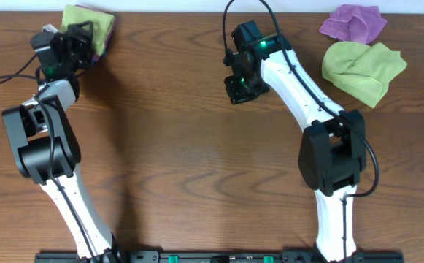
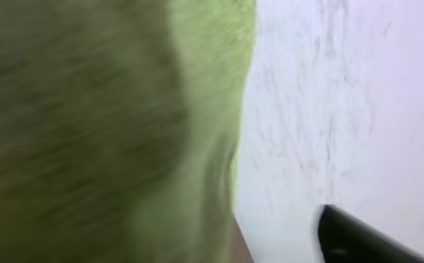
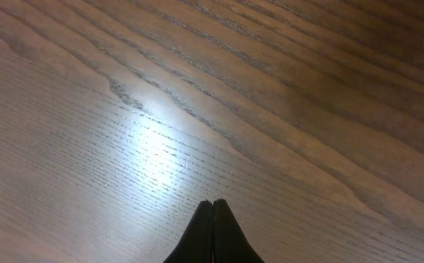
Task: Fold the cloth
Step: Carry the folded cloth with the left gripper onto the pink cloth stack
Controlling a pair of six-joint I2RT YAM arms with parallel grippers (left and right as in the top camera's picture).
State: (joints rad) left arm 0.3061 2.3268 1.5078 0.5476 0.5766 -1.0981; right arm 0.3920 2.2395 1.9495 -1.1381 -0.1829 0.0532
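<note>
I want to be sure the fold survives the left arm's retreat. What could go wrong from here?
The left gripper stands open right against the folded cloth, which fills the left half of its wrist view. A fingertip might snag the fabric on withdrawal and pull the fold open. The cloth lies on a purple cloth, so a nudge could slide it askew. A crumpled second green cloth lies at the right and might be mistaken for it.

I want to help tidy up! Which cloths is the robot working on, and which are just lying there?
For the job:
folded lime-green cloth, far left

Just lying about:
purple cloth touching it
crumpled lime-green cloth, right
second purple cloth beside that
</note>
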